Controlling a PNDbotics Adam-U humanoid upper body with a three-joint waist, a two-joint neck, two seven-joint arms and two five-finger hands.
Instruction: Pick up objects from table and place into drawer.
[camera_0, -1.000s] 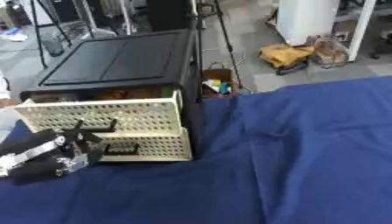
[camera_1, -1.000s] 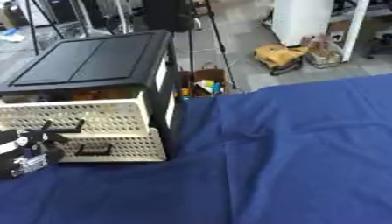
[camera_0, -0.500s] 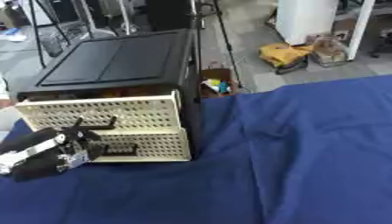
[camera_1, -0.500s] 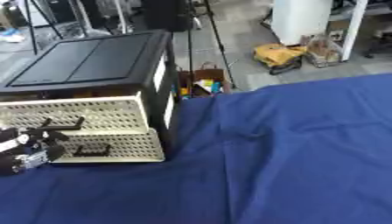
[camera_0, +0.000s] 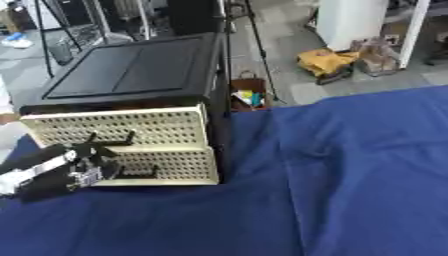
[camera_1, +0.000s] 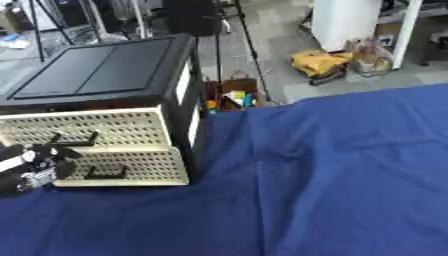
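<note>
In the left eye view, our left hand (camera_0: 74, 165) is at the left edge of the tabletop (camera_0: 350, 190), right in front of the drawer box (camera_0: 131, 100). Our fingers (camera_0: 101, 150) reach up to the cream fronts. They look curled by the dark handles, but we cannot tell if they are holding a handle or just touching. The top drawer (camera_0: 114, 127) seems to stick out a little past the lower drawer (camera_0: 166, 165). We think the hand could slip off the handle if it pulls crooked. A hard pull could also drag the whole box along the blue cloth (camera_0: 262, 220), because the cloth is soft and wrinkled.

We cannot see inside either drawer from here, so we cannot say what is in them. We do not see any object lying on the blue cloth to pick up. If one is there, it is hidden or out of the picture.

In the right eye view, the hand sits at the very left edge. Its fingers are close to the two dark handles (camera_1: 74, 141). The drawers show only their holey fronts here too. Our right hand is not in either view.
</note>
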